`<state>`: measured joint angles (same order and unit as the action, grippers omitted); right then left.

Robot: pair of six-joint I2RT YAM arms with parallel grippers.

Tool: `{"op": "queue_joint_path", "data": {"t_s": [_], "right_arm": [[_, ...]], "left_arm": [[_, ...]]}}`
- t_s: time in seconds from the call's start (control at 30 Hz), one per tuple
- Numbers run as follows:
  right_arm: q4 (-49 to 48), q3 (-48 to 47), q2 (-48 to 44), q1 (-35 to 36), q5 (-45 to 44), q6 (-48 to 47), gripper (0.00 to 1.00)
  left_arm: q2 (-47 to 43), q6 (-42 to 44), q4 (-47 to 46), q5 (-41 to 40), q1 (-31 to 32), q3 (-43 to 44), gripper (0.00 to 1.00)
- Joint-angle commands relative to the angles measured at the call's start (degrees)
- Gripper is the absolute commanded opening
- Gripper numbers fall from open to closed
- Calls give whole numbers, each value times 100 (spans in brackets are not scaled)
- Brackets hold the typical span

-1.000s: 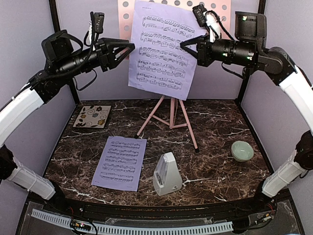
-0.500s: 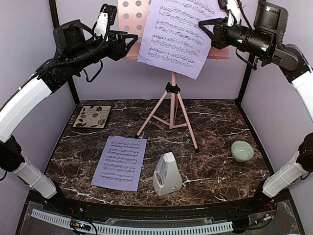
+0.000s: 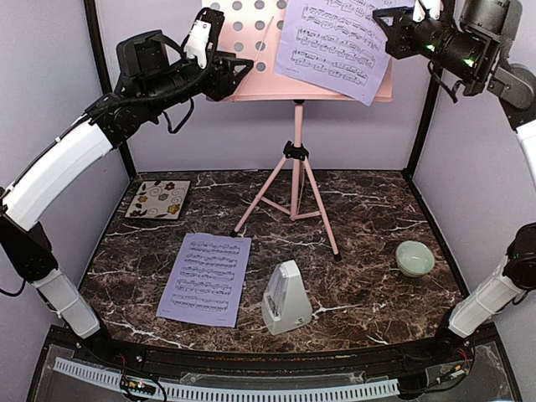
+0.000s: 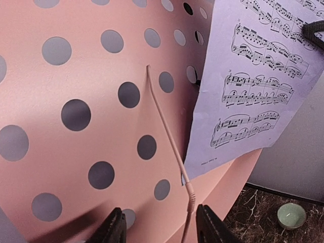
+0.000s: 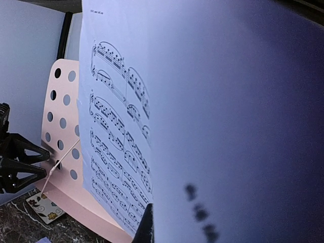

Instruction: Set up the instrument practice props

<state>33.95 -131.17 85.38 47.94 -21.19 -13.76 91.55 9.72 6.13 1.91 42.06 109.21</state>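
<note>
Looking from above, you see your right claw [image 3: 385, 25] pinched together on one sheet-music page [image 3: 335, 46], held in front of the perforated desk [image 3: 268, 81] of the pink music stand [image 3: 296, 126], which stands at the back of the table [image 3: 368, 226]. Your left claw [image 4: 162, 225] sits at the desk's lower left edge with its fingers apart, though you cannot tell whether it clamps the desk. A second page [image 3: 205, 280] lies flat, with the metronome [image 3: 285, 297] just beside it.
</note>
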Motion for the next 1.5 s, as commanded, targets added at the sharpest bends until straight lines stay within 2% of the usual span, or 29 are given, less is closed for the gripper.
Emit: {"op": "queue_joint_path", "data": {"t_s": [0.0, 0.23, 0.57, 0.67, 0.93, 1.3, 1.47], "right_arm": [[-101, 109, 9, -32, -279, -178, 0], [-367, 300, -4, -37, -343, -263, 0], [-718, 298, 183, -35, -402, -563, 0], [-808, 294, 223, -36, -439, -596, 0], [-1158, 630, 146, -33, -693, -575, 0], [-1802, 1086, 58, -34, -530, -301, 0], [-1955, 744, 328, -38, -281, -117, 0]], "left_arm": [[240, 69, -28, 389, 22, 548, 49], [710, -136, 5, 513, 23, 1164, 46], [986, -324, -207, 219, 30, 1358, 39], [997, -338, -268, 189, 37, 1382, 31], [804, -521, -936, -57, 54, 1010, 1], [280, -114, -2738, 287, 74, -465, 0], [287, 62, -2791, 463, 74, -527, 0]]}}
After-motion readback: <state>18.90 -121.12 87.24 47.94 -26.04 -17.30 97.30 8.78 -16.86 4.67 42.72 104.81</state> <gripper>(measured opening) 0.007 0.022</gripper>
